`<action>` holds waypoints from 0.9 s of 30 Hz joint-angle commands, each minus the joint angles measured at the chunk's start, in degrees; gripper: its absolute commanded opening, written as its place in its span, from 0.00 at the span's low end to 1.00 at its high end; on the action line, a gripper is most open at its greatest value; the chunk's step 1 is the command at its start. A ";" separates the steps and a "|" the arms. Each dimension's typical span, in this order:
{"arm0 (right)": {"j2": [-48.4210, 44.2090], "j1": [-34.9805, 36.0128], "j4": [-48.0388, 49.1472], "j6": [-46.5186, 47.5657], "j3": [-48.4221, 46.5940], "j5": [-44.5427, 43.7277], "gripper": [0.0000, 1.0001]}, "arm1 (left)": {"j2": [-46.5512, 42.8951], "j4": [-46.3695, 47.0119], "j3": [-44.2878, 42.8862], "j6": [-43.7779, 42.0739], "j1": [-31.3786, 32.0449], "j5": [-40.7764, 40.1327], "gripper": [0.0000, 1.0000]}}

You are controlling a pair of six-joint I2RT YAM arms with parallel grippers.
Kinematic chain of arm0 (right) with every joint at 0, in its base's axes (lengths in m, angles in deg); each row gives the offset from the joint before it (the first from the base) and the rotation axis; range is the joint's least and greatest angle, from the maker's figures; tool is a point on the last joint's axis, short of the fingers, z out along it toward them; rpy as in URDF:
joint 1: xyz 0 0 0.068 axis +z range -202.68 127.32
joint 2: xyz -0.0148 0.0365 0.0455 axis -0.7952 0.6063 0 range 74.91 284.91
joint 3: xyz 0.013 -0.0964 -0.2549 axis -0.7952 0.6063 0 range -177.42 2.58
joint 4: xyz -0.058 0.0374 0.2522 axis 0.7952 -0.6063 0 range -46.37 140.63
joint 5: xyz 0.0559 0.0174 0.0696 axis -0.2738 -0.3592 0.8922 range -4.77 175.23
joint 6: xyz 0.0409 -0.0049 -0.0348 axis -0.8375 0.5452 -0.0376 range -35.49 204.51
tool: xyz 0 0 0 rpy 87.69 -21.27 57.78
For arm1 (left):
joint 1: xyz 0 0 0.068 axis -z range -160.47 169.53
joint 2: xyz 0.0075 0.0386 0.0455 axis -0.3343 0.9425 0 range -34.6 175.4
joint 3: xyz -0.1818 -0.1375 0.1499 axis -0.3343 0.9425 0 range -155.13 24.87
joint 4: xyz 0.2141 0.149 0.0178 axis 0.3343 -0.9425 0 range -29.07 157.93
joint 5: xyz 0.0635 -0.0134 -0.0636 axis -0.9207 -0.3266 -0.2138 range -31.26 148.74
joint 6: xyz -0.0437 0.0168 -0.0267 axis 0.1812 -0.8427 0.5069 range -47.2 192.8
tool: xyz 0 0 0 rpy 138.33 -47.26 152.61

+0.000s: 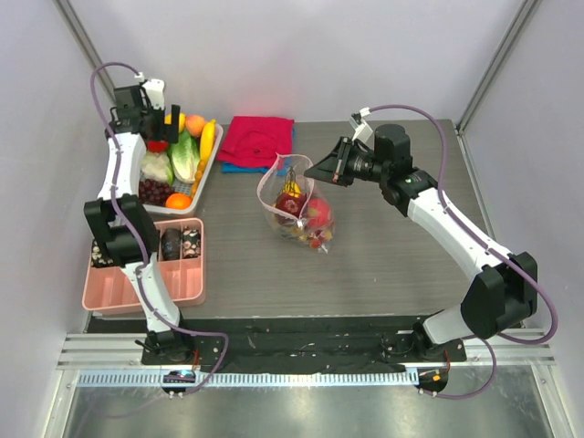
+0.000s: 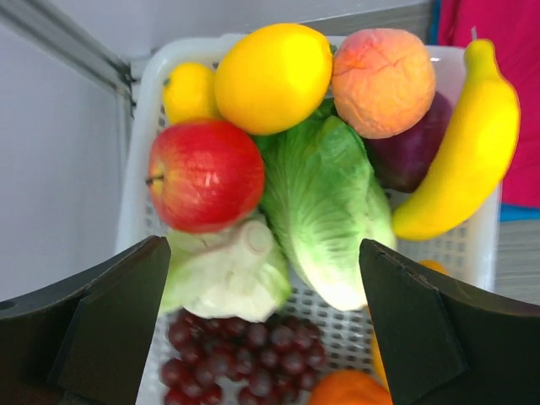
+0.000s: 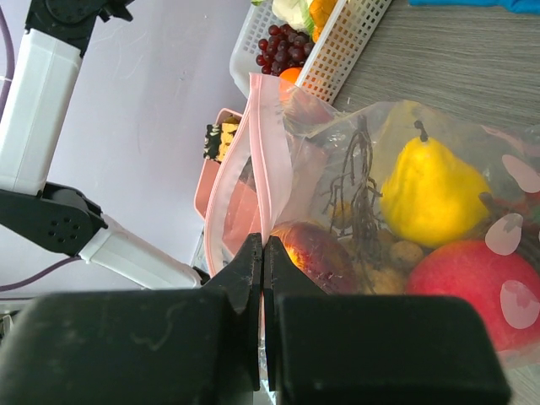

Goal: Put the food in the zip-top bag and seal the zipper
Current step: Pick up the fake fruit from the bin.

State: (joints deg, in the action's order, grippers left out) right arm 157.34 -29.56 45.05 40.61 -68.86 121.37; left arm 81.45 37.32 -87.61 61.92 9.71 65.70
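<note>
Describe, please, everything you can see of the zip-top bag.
Clear crinkly plastic, printed with pale pink dots, the zip-top bag sits on the table, its mouth gaping in a loop, unsealed. The right pincer is shut on its pink zipper strip. Inside lie a yellow pear, a red apple and other food.

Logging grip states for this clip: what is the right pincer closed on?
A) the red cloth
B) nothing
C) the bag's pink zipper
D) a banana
C: in the right wrist view, the right pincer is shut with the pink zipper pinched between its fingers.
</note>
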 commanded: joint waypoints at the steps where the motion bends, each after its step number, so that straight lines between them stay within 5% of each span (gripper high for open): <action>1: -0.34 -0.09 3.30 0.83 -0.19 0.42 0.01 | 1.28 8.01 -1.68 -14.86 0.33 -0.19 0.98; 27: 1.33 -0.17 3.30 0.92 -0.28 0.86 0.01 | 11.74 16.46 -0.81 -24.90 -0.55 -6.52 0.93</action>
State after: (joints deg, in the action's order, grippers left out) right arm 158.59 -29.56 45.81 40.81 -68.51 121.81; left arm 93.34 50.13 -87.20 37.90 9.80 59.82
